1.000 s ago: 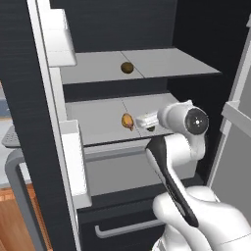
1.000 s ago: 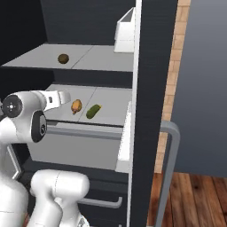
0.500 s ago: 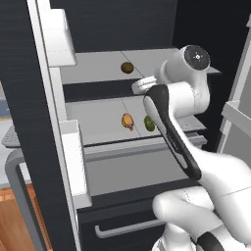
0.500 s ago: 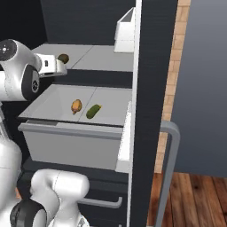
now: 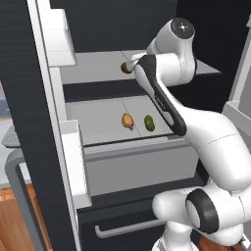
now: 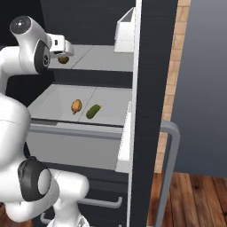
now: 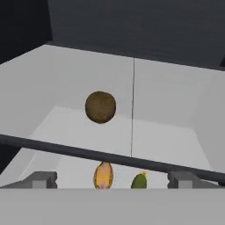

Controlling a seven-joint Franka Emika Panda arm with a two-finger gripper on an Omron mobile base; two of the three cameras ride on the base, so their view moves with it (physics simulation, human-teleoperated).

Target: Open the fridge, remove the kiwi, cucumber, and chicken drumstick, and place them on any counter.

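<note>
1. The kiwi (image 7: 100,107) lies on the upper shelf (image 5: 98,68) of the fridge (image 6: 153,66), back from the front edge and near the middle seam. It is not yet held.
2. The chicken drumstick (image 5: 127,121) and the cucumber (image 5: 149,122) lie just beside each other on the lower shelf (image 6: 57,99), toward its front edge, with the drumstick on the left in both base views.
3. The gripper (image 7: 112,178) points at the kiwi from in front of the upper shelf's edge, jaws spread wide and empty, not touching the fruit.
4. Done: the fridge stands open, its doors swung out to either side.
5. Left, by my reading: all three items remain inside. The kiwi looks like the first pick; each item then has to go to a counter.
</note>
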